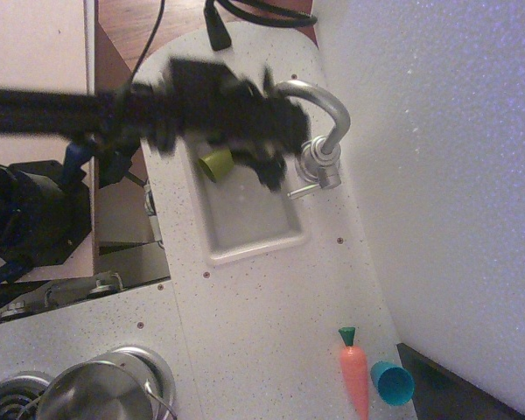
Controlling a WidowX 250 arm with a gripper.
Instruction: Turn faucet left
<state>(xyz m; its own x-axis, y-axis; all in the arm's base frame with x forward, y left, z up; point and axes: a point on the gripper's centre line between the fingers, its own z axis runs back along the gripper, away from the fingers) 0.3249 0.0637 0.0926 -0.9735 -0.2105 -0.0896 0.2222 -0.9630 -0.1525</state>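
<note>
Pincer [276, 144] blurred, beside faucet [324, 131] spout

No text, label, brand, number or sign can be read anywhere in the view. The surfaces that show are all plain and unmarked, and the black arm is motion-blurred, so any marking on it cannot be made out.
</note>
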